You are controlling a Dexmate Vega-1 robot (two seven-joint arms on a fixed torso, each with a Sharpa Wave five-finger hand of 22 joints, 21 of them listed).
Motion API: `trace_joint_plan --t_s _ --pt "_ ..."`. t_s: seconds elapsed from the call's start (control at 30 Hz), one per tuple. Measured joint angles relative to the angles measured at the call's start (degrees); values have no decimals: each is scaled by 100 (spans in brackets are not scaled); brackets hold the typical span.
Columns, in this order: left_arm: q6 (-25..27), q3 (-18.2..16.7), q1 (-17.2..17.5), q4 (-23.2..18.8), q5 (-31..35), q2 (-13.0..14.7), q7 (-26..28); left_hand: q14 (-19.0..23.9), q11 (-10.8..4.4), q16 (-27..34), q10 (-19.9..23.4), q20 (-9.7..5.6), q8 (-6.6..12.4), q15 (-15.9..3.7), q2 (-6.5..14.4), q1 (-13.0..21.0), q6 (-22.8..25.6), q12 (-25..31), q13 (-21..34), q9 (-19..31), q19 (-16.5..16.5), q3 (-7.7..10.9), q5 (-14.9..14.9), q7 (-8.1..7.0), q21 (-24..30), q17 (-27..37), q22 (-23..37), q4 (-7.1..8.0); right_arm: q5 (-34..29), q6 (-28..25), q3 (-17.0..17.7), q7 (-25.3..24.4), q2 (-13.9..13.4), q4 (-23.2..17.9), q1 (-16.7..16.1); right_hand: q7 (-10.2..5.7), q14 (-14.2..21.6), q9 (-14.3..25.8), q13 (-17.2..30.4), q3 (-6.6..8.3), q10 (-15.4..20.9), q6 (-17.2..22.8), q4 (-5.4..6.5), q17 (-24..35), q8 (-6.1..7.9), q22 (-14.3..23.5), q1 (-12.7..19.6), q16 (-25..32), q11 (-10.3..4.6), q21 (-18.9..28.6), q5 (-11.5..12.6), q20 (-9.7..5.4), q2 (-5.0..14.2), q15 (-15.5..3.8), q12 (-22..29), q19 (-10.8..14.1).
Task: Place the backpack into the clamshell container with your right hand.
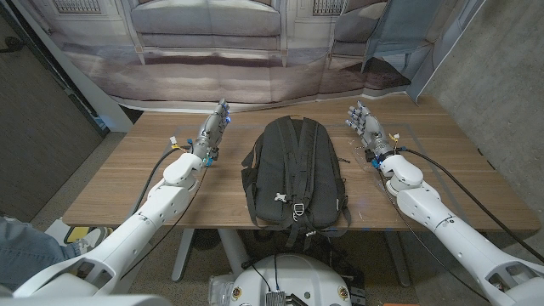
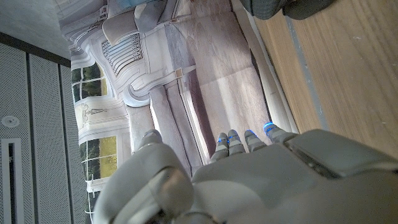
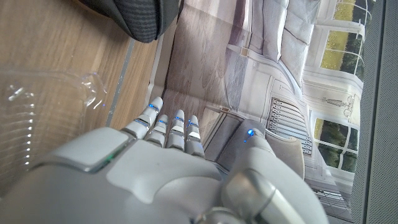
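1. Backpack lies flat in the middle of the tabletop, strap side up. Long axis runs front to back: top end toward the far edge, bottom end and trailing straps at the near edge by the robot.
2. It sits between the two hands, touching neither. Looks like a start layout, with the bag centred so either arm could get to it.
3. Right hand: holds nothing, fingers spread and pointing toward the far edge. It stands near the bag's upper right corner but clear of it.
4. Left hand: also holds nothing, fingers apart and extended toward the far edge, beside the bag's upper left. The task doesn't use it, so it reads as parked.
5. Clamshell container: clear plastic lying on the tabletop right by the right hand, seen in the right wrist view. In the head view it shows as a faint clear outline around the right wrist. Can't tell whether the lid is open.
6. Judgement: task not started. The container is on the right side, which fits the right-hand instruction.
7. Risk, my read: the bag looks far bigger than the container. It's soft with loose straps, so expect snagging and sagging on the lift.
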Motion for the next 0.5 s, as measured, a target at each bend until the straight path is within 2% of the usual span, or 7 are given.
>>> trace_joint_plan --t_s 0.13,0.5 --pt "18 -1 7 -15 8 5 17 0 0 0 0 0 0 0 0 0 0 0 0 0 0 0 0 0 0 0 0 0 -19 1 -1 -12 -44 -108 -43 0 0 0 0 0 0 0 0 0 0 0 11 0 0 -22 0 -41 -11 0 0 41" --pt "46 -1 7 -15 49 5 52 0 0 0 0 0 0 0 0 0 0 0 -1 -1 0 0 0 0 0 -1 -1 0 -19 1 4 -12 -187 -351 -108 0 0 -1 -1 24 21 0 -24 -1 0 -1 63 0 -21 -22 0 -9 -2 0 0 72"
